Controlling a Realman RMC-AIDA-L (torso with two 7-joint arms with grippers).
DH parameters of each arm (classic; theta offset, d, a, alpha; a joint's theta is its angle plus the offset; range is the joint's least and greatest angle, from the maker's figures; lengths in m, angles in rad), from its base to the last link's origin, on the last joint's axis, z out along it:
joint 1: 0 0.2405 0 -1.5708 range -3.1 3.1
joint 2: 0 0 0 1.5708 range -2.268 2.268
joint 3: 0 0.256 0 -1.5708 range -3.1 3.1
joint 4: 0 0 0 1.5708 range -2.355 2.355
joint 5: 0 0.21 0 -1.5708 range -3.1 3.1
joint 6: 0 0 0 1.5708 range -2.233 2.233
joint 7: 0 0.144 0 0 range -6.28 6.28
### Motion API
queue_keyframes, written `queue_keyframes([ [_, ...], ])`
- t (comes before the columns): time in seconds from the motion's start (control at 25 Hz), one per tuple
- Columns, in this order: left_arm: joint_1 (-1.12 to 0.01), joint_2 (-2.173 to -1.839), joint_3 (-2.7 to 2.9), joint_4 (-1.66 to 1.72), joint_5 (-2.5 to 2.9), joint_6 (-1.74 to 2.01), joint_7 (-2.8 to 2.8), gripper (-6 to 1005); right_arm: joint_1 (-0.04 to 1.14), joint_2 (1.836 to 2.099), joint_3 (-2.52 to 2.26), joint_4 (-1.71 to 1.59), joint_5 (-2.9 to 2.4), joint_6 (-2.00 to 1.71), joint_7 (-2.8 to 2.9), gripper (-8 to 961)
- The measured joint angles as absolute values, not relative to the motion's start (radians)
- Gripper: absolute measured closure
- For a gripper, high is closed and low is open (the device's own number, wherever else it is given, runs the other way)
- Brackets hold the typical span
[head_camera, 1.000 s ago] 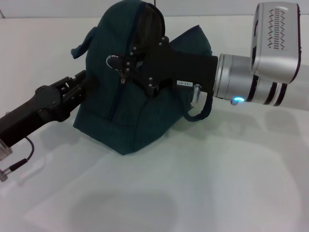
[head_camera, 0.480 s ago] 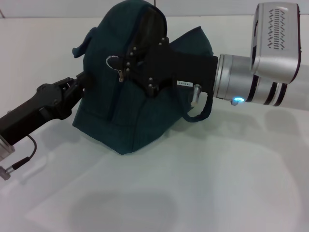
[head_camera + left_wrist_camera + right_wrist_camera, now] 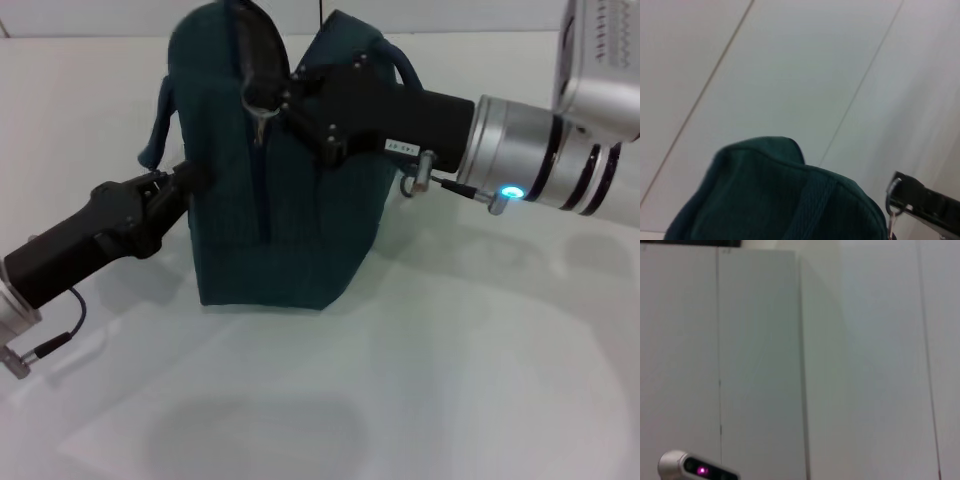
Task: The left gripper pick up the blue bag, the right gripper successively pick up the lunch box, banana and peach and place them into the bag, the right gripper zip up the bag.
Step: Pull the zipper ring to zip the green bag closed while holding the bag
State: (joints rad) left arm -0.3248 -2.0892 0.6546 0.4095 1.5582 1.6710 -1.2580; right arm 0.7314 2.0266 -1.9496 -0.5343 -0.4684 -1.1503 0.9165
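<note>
So the blue bag [image 3: 270,190] is sitting upright on the white table [image 3: 450,380], a bit toward 11 o'clock from the middle of the head view. The left gripper [image 3: 185,185] comes in from 8 o'clock and is clamped on the bag's left side, just under the strap [image 3: 155,130]. The right gripper [image 3: 268,98] reaches in from 3 o'clock, pinched shut on the zipper pull [image 3: 258,108] near the top, and its black body covers the bag's upper right. The left wrist view shows the bag's top [image 3: 780,200] against a pale wall.
</note>
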Motion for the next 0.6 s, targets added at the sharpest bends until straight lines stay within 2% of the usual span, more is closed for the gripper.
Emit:
queue_keyframes([
  [0.6,-0.332,-2.085,0.733,0.410,1.559,1.730,-1.247,947,0.725,2.021,-1.904,-0.498,-0.465,-1.211,1.029,936],
])
